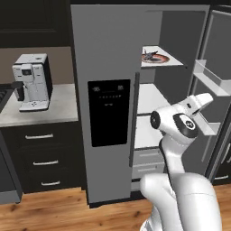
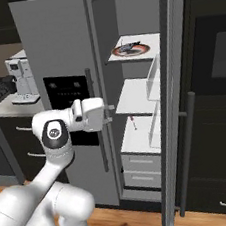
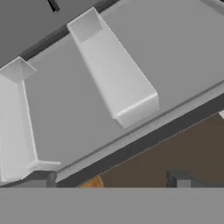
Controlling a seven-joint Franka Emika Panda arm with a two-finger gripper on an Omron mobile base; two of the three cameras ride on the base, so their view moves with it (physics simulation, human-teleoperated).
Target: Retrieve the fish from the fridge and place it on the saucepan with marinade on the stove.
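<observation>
A white coffee machine (image 1: 31,81) stands on the grey counter (image 1: 63,108) at the left, beside the fridge (image 1: 106,135), whose left door with the black dispenser panel (image 1: 108,113) is closed and whose right door (image 2: 172,107) hangs open. The fish (image 1: 150,55) lies on a red-rimmed plate (image 1: 163,60) on the top shelf (image 2: 145,55). The gripper (image 2: 111,113), jaws released and holding nothing, sits at middle-shelf height, well below the fish.

Coffee machine (image 1: 31,81) on counter (image 1: 63,106), probably.

The fish (image 1: 150,55) on its plate (image 1: 163,60) is too small to tell fins or tail apart.
</observation>
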